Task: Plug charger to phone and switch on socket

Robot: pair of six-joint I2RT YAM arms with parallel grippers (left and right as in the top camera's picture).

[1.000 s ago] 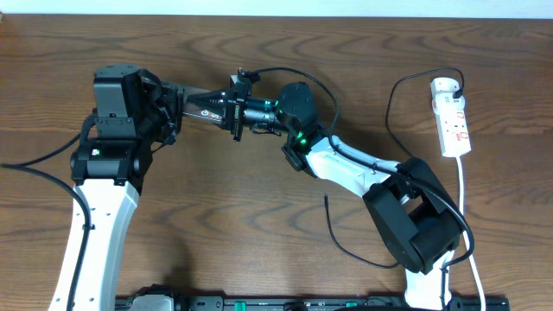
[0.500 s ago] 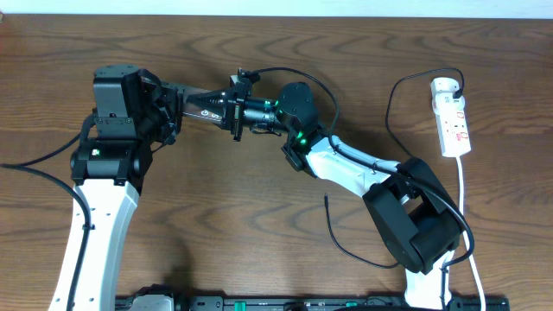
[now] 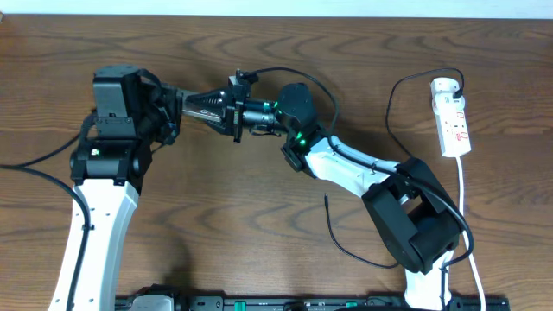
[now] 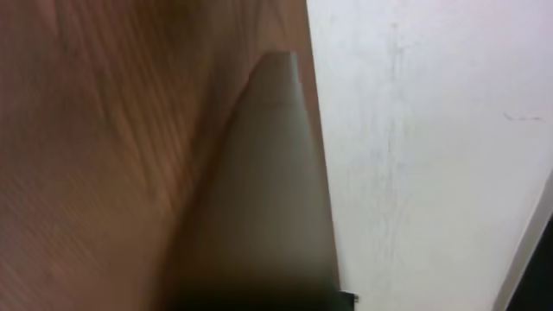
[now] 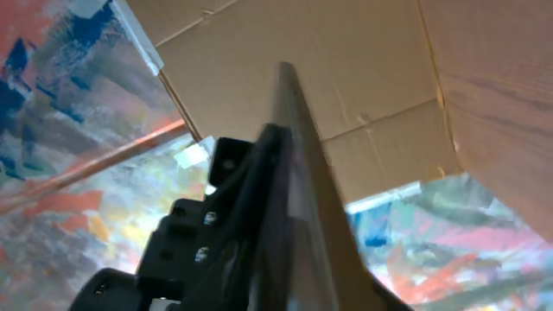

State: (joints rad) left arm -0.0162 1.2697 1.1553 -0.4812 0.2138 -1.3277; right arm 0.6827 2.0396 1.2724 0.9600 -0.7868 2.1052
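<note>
Overhead faces down; wrist views hug the phone (image 3: 201, 104).

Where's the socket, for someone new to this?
On the wooden table, look past the right arm's base to the right edge. The socket is the narrow white strip there; red marks and a white cord set it apart from the thin black charger cable beside it.

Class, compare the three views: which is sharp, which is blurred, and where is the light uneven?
Overhead: sharp, evenly lit, the table grain crisp. Left wrist: badly out of focus, the phone a smeared wedge darkening toward the bottom. Right wrist: the phone's near edge is soft, the cardboard behind it clearer.
</note>
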